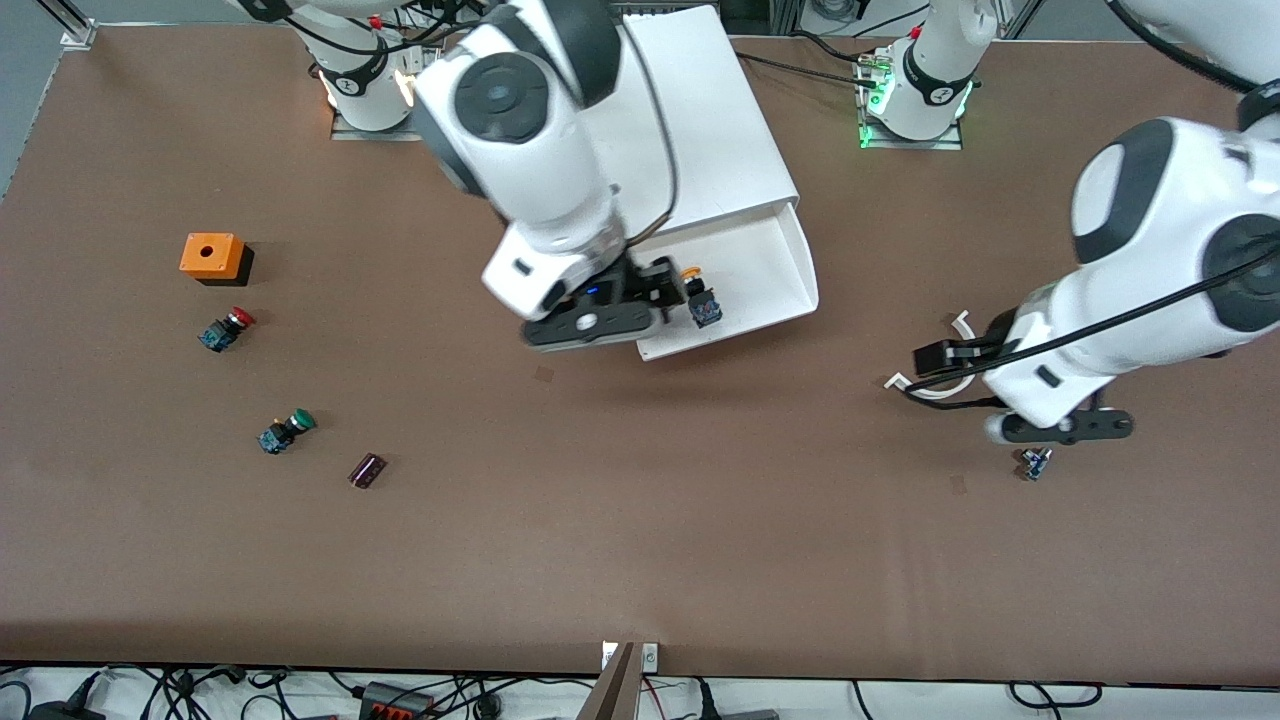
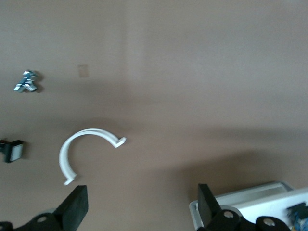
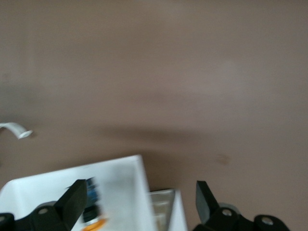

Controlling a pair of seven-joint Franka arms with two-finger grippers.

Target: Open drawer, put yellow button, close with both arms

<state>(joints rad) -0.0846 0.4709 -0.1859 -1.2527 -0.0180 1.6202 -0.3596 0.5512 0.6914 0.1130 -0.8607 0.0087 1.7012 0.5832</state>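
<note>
Inside drawer (image 1: pixel 770 270): yellow button (image 1: pixel 701 301).

From my station, the front camera sits high across the table, facing both arm bases and taking in the whole brown table (image 1: pixel 640 560). My left wrist camera looks down past its spread fingers (image 2: pixel 74 207) at bare tabletop, with the white curved clip (image 2: pixel 72 149) just ahead of the jaws. My right wrist camera looks down close over the open drawer (image 3: pixel 120 183). Both wrist views share that drawer and clip with the front view.
</note>
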